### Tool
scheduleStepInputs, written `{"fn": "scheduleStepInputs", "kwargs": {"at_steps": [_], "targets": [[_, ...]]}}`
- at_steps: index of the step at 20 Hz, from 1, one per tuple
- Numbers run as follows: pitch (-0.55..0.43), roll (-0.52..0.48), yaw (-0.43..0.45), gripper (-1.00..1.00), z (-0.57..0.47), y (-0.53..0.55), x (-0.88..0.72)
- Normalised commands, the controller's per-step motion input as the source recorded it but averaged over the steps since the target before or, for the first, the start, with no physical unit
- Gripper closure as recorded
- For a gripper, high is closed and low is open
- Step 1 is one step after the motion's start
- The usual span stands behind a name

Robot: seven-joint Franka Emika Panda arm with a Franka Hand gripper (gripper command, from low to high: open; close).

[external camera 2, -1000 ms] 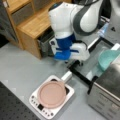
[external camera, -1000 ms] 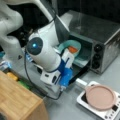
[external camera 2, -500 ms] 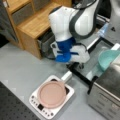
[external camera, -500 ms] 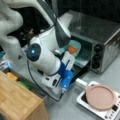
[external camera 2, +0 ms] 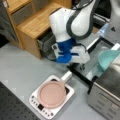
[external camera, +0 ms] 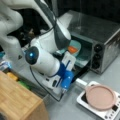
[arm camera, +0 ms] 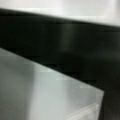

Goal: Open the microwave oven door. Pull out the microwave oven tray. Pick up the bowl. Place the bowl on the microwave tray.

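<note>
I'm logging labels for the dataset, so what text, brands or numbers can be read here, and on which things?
No text can be read in any view.
Small white appliance: dark marks along its front edge, too blurred to read.
Microwave oven: three black knobs, with no legible markings beside them.
Arm and gripper: no legible brand or label.
Wrist view: only dark and pale surfaces, no writing.

Grey tabletop point(external camera 2: 22, 67), wooden furniture, dark backdrop.
Wooden cabinet point(external camera 2: 32, 25) with grey drawer fronts at a front view's top left; wooden block point(external camera: 17, 100) at a front view's bottom left. Black perforated surface point(external camera 2: 12, 107) along the table's lower edge. Dim and dark point(external camera: 95, 7) behind. Soft glare on the grey surface; fingers unseen, so no placing by them.
</note>
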Motion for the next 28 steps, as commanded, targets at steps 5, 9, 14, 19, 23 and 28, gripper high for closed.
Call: {"fn": "scheduleStepInputs", "kwargs": {"at_steps": [5, 9, 14, 19, 23, 28], "targets": [[0.002, 0.232, -0.037, -1.0, -0.04, 0.01, 0.12], [0.019, 0.24, -0.049, -1.0, -0.01, -0.03, 0.14], [0.015, 0.205, -0.019, -1.0, -0.01, -0.06, 0.13], [0.014, 0.194, -0.01, -1.0, -0.02, -0.07, 0.13], [0.013, 0.192, -0.011, -1.0, -0.02, -0.07, 0.13], [0.013, 0.191, -0.011, -1.0, -0.02, -0.07, 0.13]]}}
